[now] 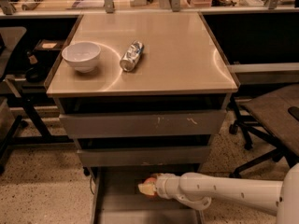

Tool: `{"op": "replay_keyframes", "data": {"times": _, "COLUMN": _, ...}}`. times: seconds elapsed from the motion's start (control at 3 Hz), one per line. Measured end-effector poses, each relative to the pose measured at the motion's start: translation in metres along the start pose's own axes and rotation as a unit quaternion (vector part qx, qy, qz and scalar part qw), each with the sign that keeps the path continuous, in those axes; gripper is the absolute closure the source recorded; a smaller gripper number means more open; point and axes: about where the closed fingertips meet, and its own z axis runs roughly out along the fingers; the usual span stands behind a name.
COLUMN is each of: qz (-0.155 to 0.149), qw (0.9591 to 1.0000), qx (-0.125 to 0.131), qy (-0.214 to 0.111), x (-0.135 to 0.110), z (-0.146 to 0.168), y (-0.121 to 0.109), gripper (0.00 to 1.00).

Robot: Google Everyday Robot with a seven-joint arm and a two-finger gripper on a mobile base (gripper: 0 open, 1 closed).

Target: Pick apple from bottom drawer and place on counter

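Gripper (148,189) low in bottom drawer (120,205), below desk (187,50) front edge; fingers clenched on apple (150,182). Bowl (81,56), can (131,56) toward desk's left edge.

arm (224,190): white, smooth, tubular, small dark dots | shoulder (290,200): broad white shell | gripper (146,188): cream tip, inside bottom drawer (119,204)

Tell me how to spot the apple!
Find the grey cabinet with the shiny beige counter, then look down to its bottom drawer, pulled open by the floor. The apple is inside, at the gripper that ends the white arm. It is small, round and red-orange, unlike the silver can and white bowl up top.
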Motion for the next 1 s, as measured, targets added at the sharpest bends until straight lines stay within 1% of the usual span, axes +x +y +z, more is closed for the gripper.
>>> {"op": "replay_keyframes", "data": {"times": 0.33, "qz": -0.009, "qw": 0.9999, "qx": 0.006, "qy": -0.008, "x": -0.021, "z": -0.023, "y": 0.006, "gripper": 1.0}}
{"op": "replay_keyframes", "data": {"times": 1.0, "qz": -0.042, "qw": 0.9984, "qx": 0.025, "qy": -0.029, "x": -0.065, "z": -0.08, "y": 0.016, "gripper": 1.0}}
